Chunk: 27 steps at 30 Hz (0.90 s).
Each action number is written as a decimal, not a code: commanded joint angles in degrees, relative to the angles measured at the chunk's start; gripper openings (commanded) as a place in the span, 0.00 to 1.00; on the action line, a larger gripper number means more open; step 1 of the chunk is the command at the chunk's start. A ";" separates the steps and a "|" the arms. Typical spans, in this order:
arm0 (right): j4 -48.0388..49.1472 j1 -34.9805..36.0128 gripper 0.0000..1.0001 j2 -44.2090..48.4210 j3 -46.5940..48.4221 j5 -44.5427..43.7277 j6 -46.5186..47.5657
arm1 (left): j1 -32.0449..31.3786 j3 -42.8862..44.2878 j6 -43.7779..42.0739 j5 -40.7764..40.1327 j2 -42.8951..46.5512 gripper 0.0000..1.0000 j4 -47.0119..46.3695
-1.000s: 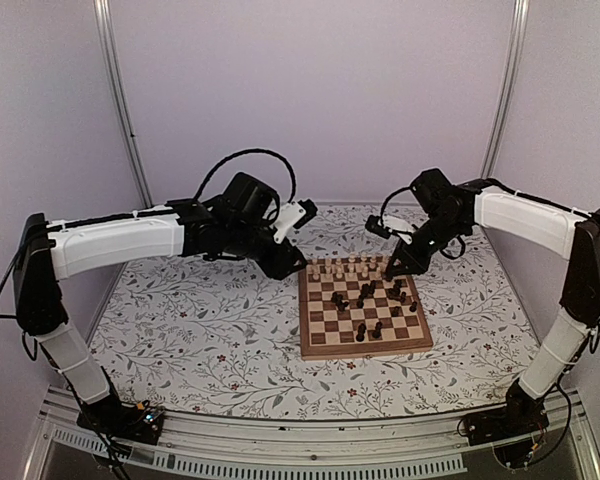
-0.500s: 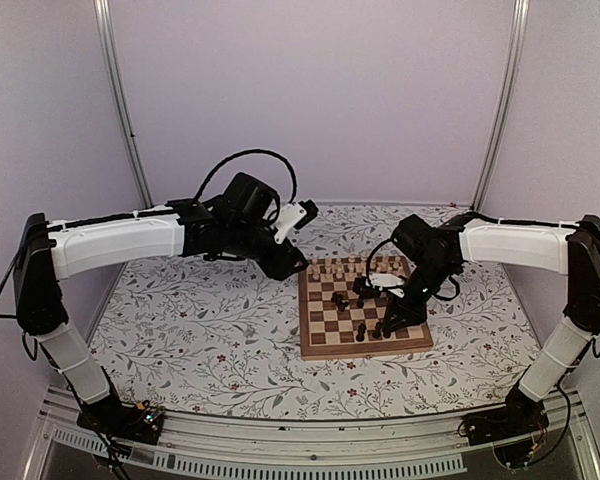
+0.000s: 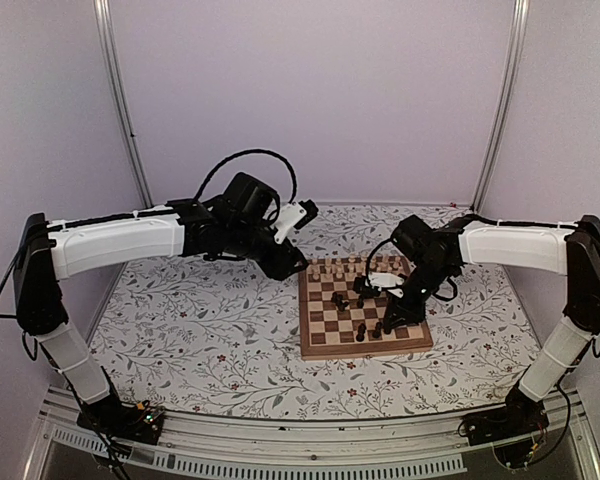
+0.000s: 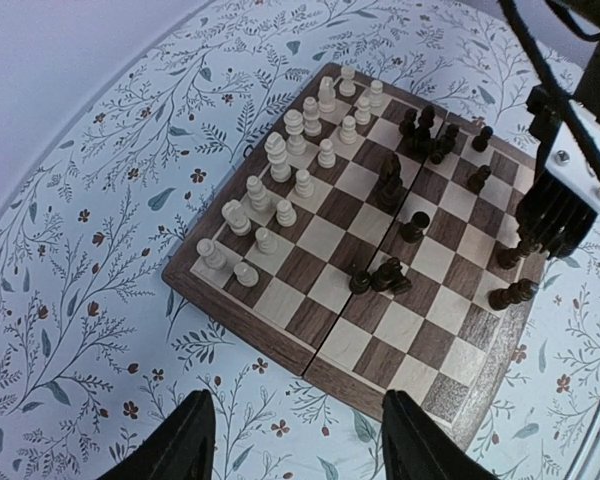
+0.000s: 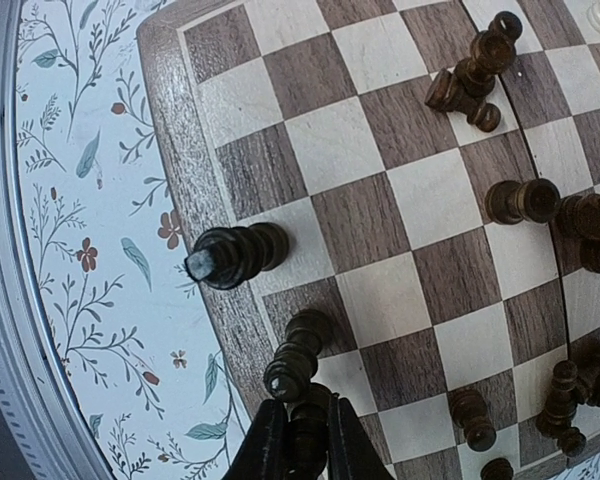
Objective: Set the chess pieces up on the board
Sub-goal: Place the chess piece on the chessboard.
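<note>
**Operator:** What do we note first, largest item down?

**Technician:** We note the floral table cloth (image 3: 200,330). The board (image 3: 365,348) lies flat on it, right of centre.

**Operator:** How do we record the grippers?

**Technician:** The left gripper (image 4: 300,445) hangs over the cloth near the board's far left corner, jaws spread wide, holding nothing. The right gripper (image 5: 305,445) sits low at the board's near right edge, fingers pinched on a dark piece (image 5: 306,415).

**Operator:** And the remaining pieces?

**Technician:** We see the pale pieces (image 4: 280,190) in two rows along the far edge. The dark pieces (image 4: 385,275) are scattered mid-board, some toppled.
</note>
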State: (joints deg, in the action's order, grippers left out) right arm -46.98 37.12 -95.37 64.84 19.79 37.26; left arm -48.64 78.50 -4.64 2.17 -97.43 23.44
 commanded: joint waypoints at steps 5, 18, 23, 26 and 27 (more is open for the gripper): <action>1.26 0.30 0.13 -1.42 -0.88 -0.98 -0.08 | 0.12 1.31 0.13 0.37 0.01 0.59 0.00; 1.77 0.29 0.21 -1.83 -1.45 -2.24 0.19 | 0.13 1.31 0.03 0.40 -0.25 0.59 0.05; 1.20 0.32 0.36 -0.95 -0.71 -1.01 0.65 | 0.13 1.31 0.04 0.32 -0.32 0.59 0.15; -0.15 0.09 0.42 1.40 0.61 -0.93 1.27 | 0.13 1.39 0.02 0.37 -0.33 0.59 0.19; -0.87 -0.39 0.43 2.05 1.34 -0.38 1.52 | 0.11 1.39 -0.01 0.42 -0.27 0.59 0.25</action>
State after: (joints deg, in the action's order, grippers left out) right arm -46.13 37.12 -96.71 63.83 18.15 37.63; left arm -48.64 78.50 -4.64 2.17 -97.43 23.46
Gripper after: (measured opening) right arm 0.410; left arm 0.592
